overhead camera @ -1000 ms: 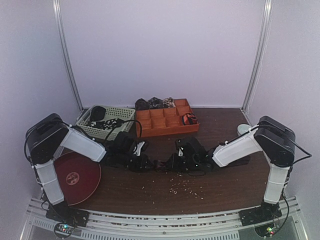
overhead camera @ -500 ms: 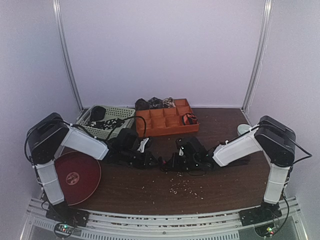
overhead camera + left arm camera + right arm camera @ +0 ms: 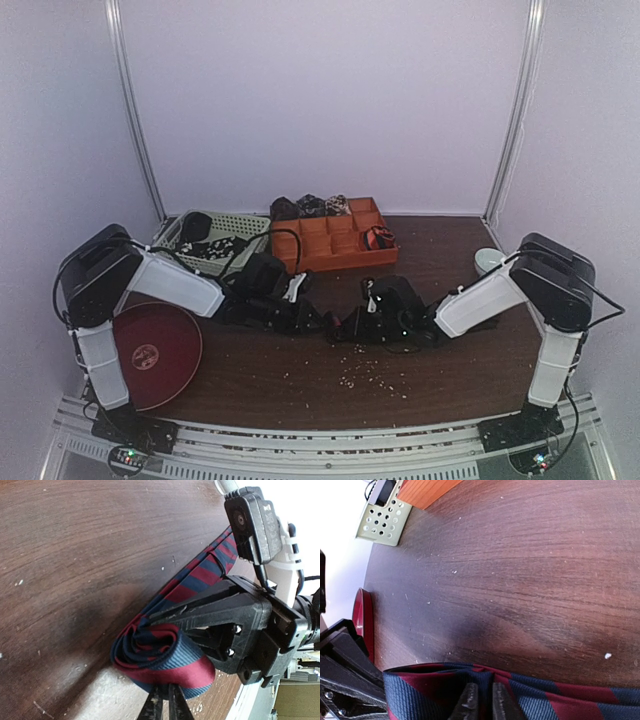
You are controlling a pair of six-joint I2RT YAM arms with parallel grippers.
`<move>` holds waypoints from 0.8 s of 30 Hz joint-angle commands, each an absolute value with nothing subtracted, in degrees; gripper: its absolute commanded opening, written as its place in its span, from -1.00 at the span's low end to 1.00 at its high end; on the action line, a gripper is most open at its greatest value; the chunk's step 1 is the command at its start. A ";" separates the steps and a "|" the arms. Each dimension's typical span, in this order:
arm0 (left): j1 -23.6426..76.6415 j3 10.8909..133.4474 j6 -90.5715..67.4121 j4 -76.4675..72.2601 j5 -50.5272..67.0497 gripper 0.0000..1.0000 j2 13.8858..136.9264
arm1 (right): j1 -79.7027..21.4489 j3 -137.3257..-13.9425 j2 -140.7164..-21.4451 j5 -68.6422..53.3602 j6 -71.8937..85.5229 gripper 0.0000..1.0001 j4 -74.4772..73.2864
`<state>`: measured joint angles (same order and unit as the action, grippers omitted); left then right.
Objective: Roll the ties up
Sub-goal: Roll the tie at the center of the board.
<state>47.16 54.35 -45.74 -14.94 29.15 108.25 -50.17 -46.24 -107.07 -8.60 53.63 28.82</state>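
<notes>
Only left wrist shows the tie (image 3: 167, 670) coiled.

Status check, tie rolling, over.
Left gripper shut on striped tie at its coil; right gripper part open at tail. Part-rolled. Orange tray behind, not obstructing.

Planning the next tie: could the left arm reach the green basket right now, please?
Probably yes: the basket sits just behind its forearm with nothing between, but the left gripper is shut on the striped tie.
</notes>
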 commanded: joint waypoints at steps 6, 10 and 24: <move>48.08 57.00 -44.29 -13.32 27.18 -0.86 109.65 | -49.54 -45.15 -105.68 -9.22 54.86 -0.76 28.80; 48.15 55.52 -43.45 -11.23 23.76 -0.86 108.56 | -49.60 -45.09 -106.51 -10.62 56.03 -0.80 29.45; 48.10 54.22 -42.44 -11.87 24.36 -0.92 107.14 | -51.05 -47.08 -110.12 -13.64 61.27 -0.86 34.55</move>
<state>47.75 53.71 -43.77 -9.15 22.48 108.99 -50.13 -45.69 -108.79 -12.78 59.81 33.98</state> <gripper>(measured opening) 0.041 0.072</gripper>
